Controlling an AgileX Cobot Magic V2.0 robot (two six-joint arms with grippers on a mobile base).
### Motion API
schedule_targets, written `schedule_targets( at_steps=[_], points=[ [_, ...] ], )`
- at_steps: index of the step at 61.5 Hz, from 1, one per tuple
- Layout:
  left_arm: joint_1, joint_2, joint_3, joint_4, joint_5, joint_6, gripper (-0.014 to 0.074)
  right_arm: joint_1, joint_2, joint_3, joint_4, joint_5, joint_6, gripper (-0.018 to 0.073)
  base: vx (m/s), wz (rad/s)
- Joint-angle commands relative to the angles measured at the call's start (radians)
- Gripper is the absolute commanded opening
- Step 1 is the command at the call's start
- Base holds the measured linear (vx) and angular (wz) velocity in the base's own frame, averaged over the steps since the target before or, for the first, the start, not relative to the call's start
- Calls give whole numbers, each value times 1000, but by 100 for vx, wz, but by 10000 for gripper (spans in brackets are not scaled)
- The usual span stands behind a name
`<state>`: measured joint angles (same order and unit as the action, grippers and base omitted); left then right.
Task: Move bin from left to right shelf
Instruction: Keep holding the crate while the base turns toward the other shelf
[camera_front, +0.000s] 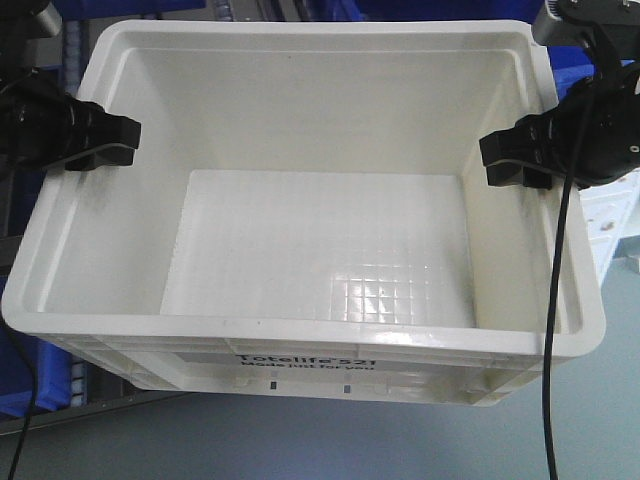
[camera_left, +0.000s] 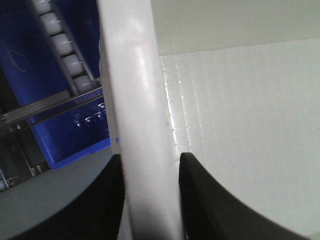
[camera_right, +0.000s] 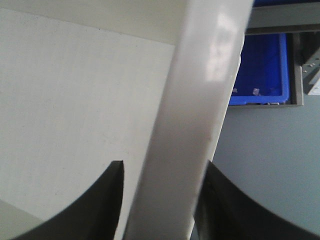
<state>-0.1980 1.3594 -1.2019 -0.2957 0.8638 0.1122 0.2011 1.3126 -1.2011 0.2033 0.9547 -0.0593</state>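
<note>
**Front view:** The bin (camera_front: 300, 338) is filling most of the frame. It is sitting open between the 2 arms, showing a gridded bottom and black print (camera_front: 305, 362) on its near wall. The left gripper (camera_front: 110, 142) is straddling the left rim and the right gripper (camera_front: 503, 160) the right rim. Each is keeping 1 finger inside the bin and 1 outside. Only this view is showing both grippers and the whole bin together. A black cable (camera_front: 552, 330) is hanging across the bin's right near corner. A blue bin (camera_front: 30, 385) is peeking out under the left near corner.

**Left wrist view:** The white rim (camera_left: 142, 100) is running straight up between 2 dark fingers (camera_left: 100, 205). Both are pressing against it with no gap, so the jaws are clamping the wall. The bin's inside is lying to the right. To the left, a roller track (camera_left: 55, 35) and another blue tote (camera_left: 45, 100) are standing close beside the bin.

**Right wrist view:** The right-hand rim (camera_right: 200, 100) is slanting between 2 pads (camera_right: 95, 210), and these jaws are likewise gripping it. A third blue container (camera_right: 262, 65) is sitting in a grey shelf frame beyond, with grey floor (camera_right: 265, 165) below.
</note>
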Motion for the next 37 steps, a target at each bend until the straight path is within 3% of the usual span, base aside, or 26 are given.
schedule_targets(
  at_steps=[1,37],
  points=[
    [-5,-48,-45,-20,-79,24,-1,-6,-39,-36,-17,-74,-18,-4,6,51],
    [-5,-48,-45,-20,-78,24,-1,-6,-39,-36,-17,-74,-18,-4,8,40]
  ],
)
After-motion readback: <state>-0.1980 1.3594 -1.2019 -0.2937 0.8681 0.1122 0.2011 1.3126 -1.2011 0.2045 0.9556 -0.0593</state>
